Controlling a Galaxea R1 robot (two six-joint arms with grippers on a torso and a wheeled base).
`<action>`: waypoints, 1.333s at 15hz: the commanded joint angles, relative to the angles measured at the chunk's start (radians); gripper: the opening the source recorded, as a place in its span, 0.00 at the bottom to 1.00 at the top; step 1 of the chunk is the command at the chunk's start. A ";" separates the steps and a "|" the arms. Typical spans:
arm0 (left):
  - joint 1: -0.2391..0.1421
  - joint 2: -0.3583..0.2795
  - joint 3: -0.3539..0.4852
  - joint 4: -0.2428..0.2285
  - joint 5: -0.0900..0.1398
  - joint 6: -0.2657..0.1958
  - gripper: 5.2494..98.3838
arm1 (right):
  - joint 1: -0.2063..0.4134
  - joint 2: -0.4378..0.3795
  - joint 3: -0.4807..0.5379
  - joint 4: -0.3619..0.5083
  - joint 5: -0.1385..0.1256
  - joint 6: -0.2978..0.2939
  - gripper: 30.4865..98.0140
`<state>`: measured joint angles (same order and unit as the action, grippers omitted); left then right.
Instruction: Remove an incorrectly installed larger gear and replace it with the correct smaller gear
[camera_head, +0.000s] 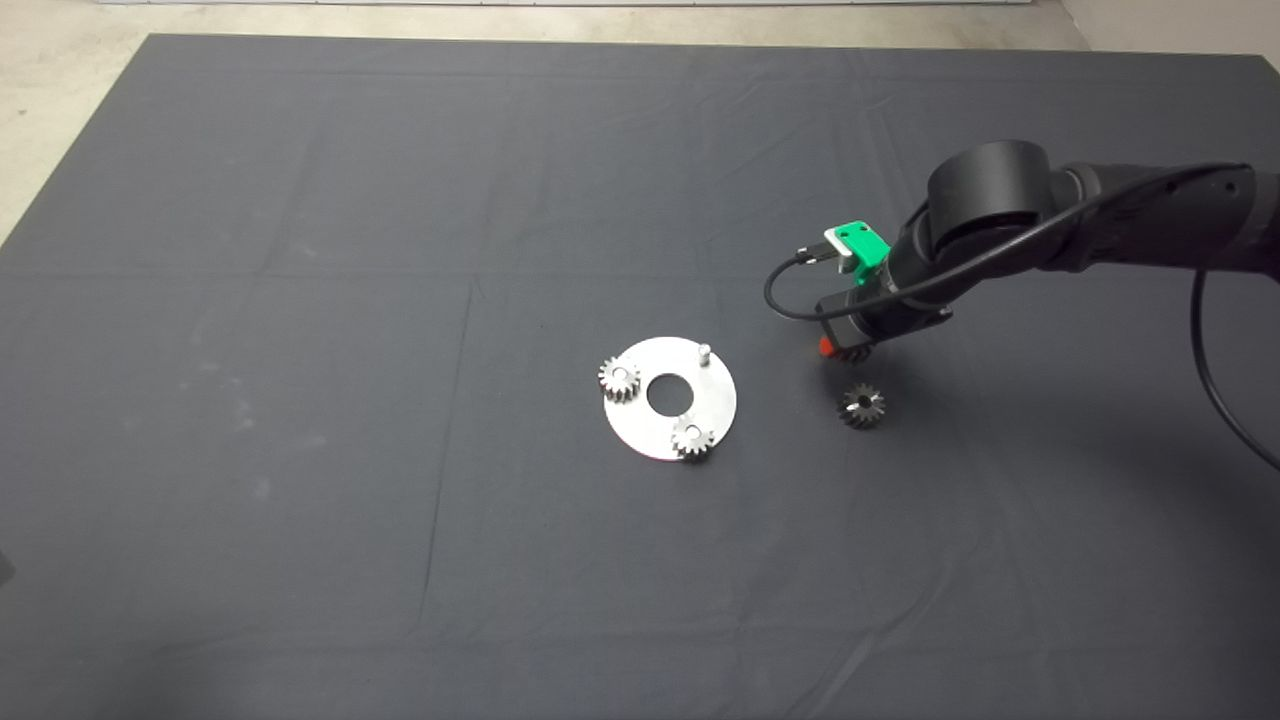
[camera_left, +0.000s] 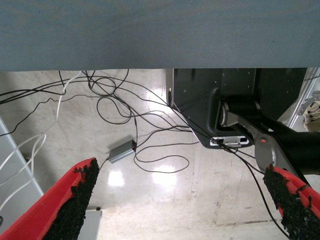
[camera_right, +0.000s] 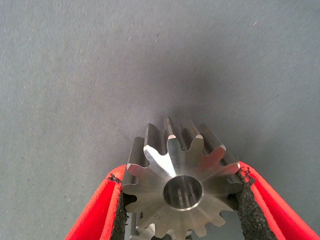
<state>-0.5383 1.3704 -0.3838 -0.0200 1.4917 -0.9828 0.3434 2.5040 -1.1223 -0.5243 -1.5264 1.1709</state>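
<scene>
While left jaws gape idle, right gripper (camera_right: 181, 200) jaws' black foam pads clamp thick, long-toothed steel larger gear (camera_right: 182, 172) w/ round bore.

The larger gear (camera_right: 182, 187) is a thick, tall, silver-grey metal gear with long teeth and a dark centre bore. It sits clamped between the black pads of the right gripper (camera_right: 180, 200), over the dark mat (camera_head: 300, 250). The smaller gear (camera_head: 861, 405) is thick, with toothed sides and a dark centre hole. It lies flat on the mat, near the larger gear.
</scene>
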 joint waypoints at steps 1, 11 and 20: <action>0.001 -0.007 0.013 -0.012 0.004 -0.004 0.85 | 0.036 -0.007 0.023 -0.045 -0.094 -0.003 0.24; 0.001 -0.001 0.013 -0.012 0.004 -0.003 0.85 | 0.036 -0.010 0.063 -0.045 -0.095 0.004 0.35; 0.001 0.002 0.013 -0.014 0.004 -0.004 0.85 | 0.036 -0.018 0.066 0.031 -0.103 0.009 0.42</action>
<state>-0.5381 1.3719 -0.3838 -0.0202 1.4917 -0.9828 0.3574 2.4949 -1.0694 -0.5421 -1.5268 1.1723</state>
